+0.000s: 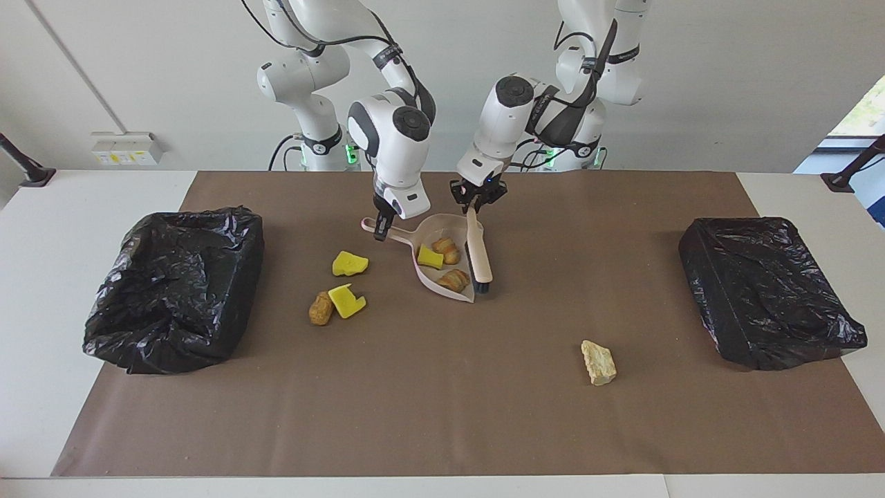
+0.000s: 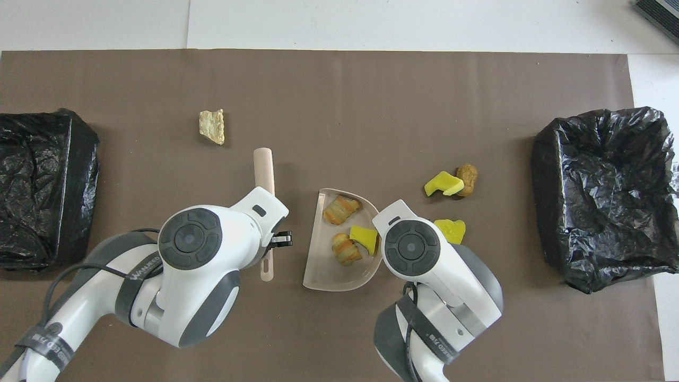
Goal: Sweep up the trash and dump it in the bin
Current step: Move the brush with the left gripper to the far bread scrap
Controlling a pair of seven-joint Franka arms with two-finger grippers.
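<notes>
**My two pincers on brush and dustpan, three pieces in the pan**

My left pincer (image 1: 477,202) is pinched on the handle end of the pale brush (image 1: 478,252), which hangs slanted with its dark bristle end just beside the open lip of the dustpan (image 1: 430,272). My right pincer (image 1: 381,230) is clamped on the dustpan's handle, at the end nearer to my bases.

In the pan lie three pieces of trash: a yellow chunk (image 1: 429,258) and two brown croissant-like lumps (image 1: 446,247) (image 1: 454,279).

Four more pieces rest on the brown mat (image 1: 442,415) that covers the surface. A yellow chunk (image 1: 350,263) sits beside the pan toward my right arm's end. Farther from me, another yellow chunk (image 1: 346,300) touches a brown lump (image 1: 321,308). A pale tan lump (image 1: 598,362) lies well apart, toward my left arm's end.

A black-lined bin (image 1: 176,287) stands at my right arm's end of the surface, and a second bin (image 1: 767,290) at my left arm's end.
</notes>
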